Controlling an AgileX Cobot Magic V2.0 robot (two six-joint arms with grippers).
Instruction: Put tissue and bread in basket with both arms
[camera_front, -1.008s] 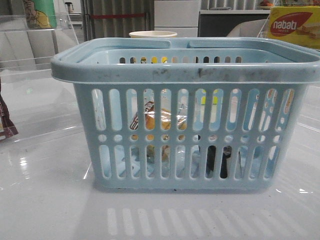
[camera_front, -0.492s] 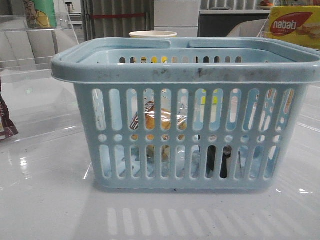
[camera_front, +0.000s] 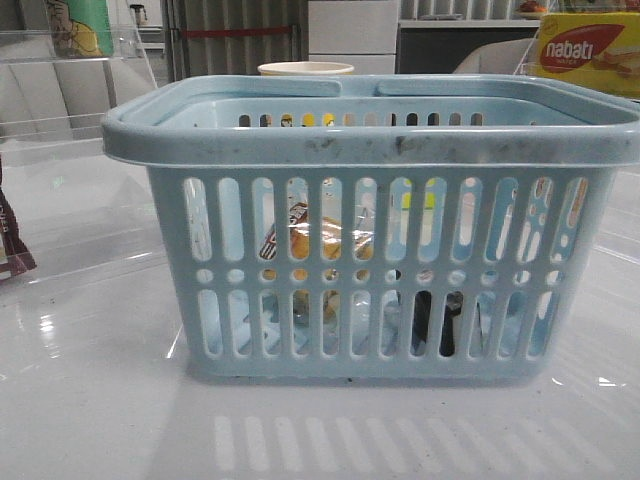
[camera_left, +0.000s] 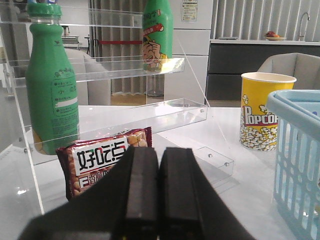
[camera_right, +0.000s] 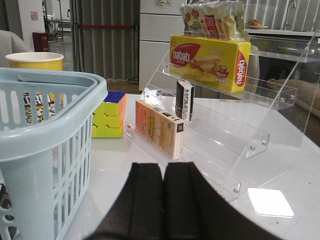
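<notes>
Filling most of the front view: the light-blue basket (camera_front: 370, 230), slotted walls, a row of round holes, a scuffed, dark-flecked rim. Inside, seen through the slots left of centre, the bread (camera_front: 322, 243), yellow-brown in clear wrap with a brown-and-white label. Lower, toward the right, the tissue (camera_front: 437, 322), a low black and pale bluish packet on the basket floor. Neither arm visible there.

In the left wrist view: a green bottle (camera_left: 51, 85) on a clear shelf, a popcorn cup (camera_left: 266, 111), a red snack packet (camera_left: 102, 157), and the left gripper (camera_left: 159, 192) clenched, empty.

In the right wrist view: a yellow nabati box (camera_right: 210, 61), a colour cube (camera_right: 110, 115), and the right gripper (camera_right: 164, 200) pressed closed on nothing.
</notes>
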